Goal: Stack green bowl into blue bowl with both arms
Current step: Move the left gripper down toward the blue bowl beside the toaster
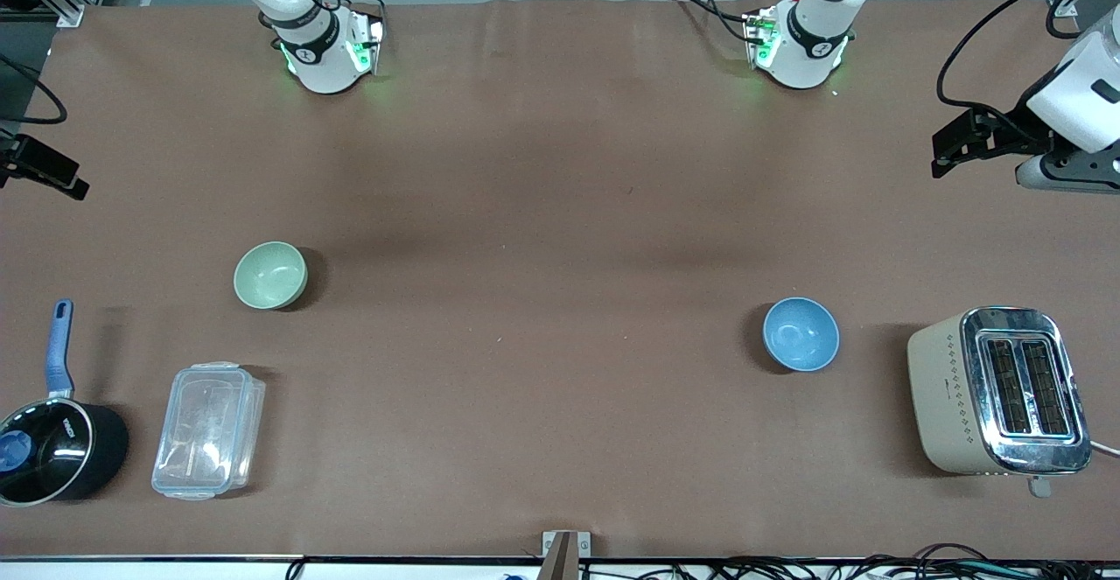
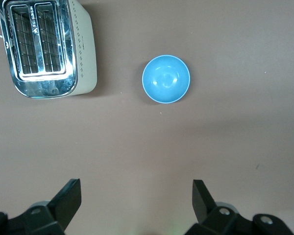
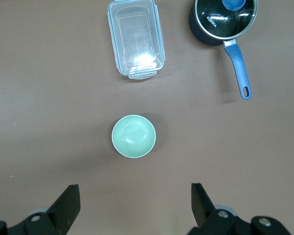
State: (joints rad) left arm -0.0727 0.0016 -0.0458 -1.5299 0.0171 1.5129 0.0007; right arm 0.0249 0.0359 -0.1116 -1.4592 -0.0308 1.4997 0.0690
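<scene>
The green bowl [image 1: 270,275] stands upright and empty on the brown table toward the right arm's end; it also shows in the right wrist view [image 3: 134,136]. The blue bowl [image 1: 801,334] stands upright and empty toward the left arm's end, a little nearer the front camera; it also shows in the left wrist view [image 2: 165,79]. My right gripper [image 3: 134,193] is open and empty, high over bare table between the green bowl and the arms' bases. My left gripper [image 2: 136,191] is open and empty, high over bare table between the blue bowl and the bases.
A cream and chrome toaster [image 1: 997,392] stands beside the blue bowl at the left arm's end. A clear lidded container [image 1: 208,429] and a black saucepan with a blue handle [image 1: 52,449] lie nearer the front camera than the green bowl.
</scene>
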